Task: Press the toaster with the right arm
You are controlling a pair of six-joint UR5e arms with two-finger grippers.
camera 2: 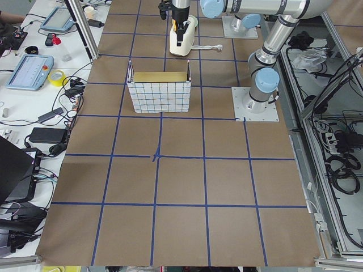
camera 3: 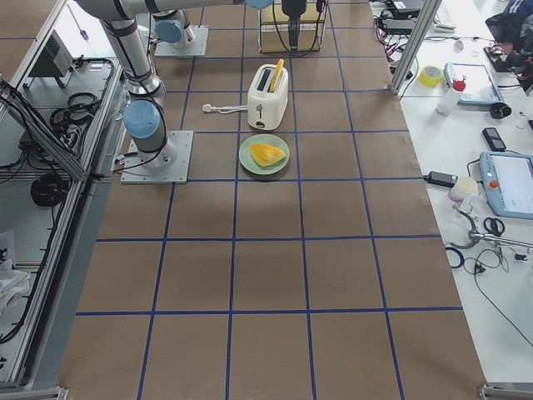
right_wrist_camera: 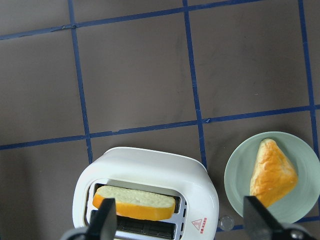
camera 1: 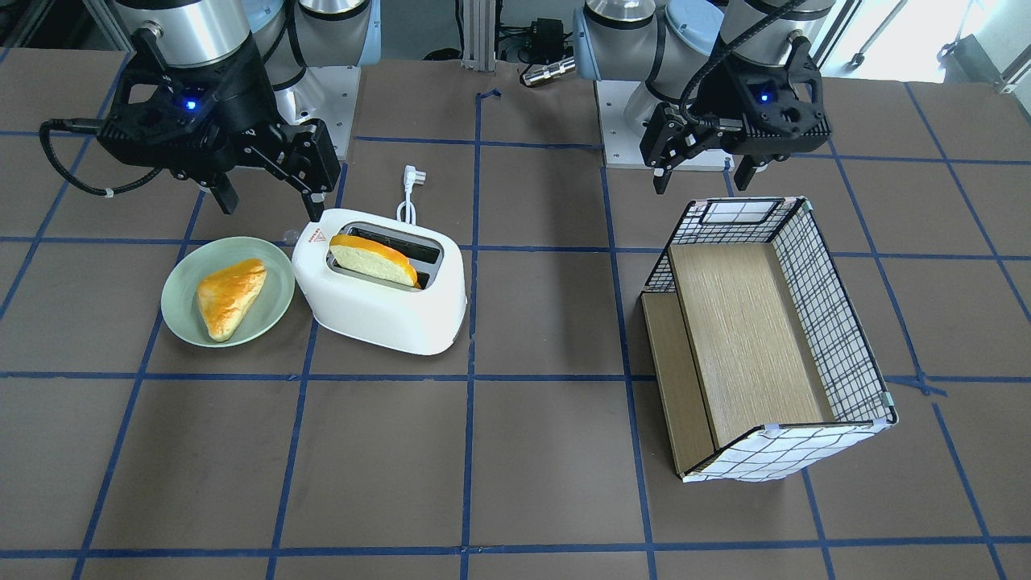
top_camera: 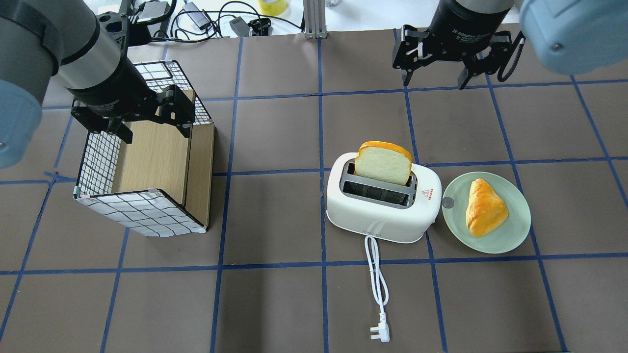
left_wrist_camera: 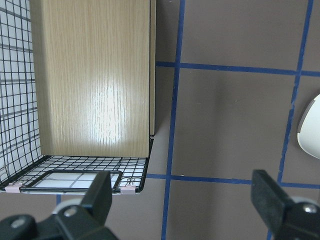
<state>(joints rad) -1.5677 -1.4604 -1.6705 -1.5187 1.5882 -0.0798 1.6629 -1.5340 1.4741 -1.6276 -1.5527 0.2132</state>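
The white two-slot toaster (camera 1: 378,302) (top_camera: 378,218) stands on the table with a slice of bread (camera 1: 374,259) (top_camera: 383,163) upright in one slot. Its red-triangle sticker faces the green plate (top_camera: 510,240). Its cord and plug (top_camera: 380,333) trail towards the robot. My right gripper (camera 1: 270,197) (top_camera: 434,82) is open and empty, held high above the toaster's plate-side end. The right wrist view looks down on the toaster (right_wrist_camera: 150,170) between the fingers (right_wrist_camera: 106,217). My left gripper (camera 1: 701,184) (top_camera: 153,131) is open and empty over the basket.
A pastry (camera 1: 229,296) lies on the green plate (camera 1: 173,302), which touches the toaster's end. A small clear knob (top_camera: 447,202) sits between toaster and plate. A checked wire basket (camera 1: 838,322) (top_camera: 137,215) with a wooden floor stands under the left arm.
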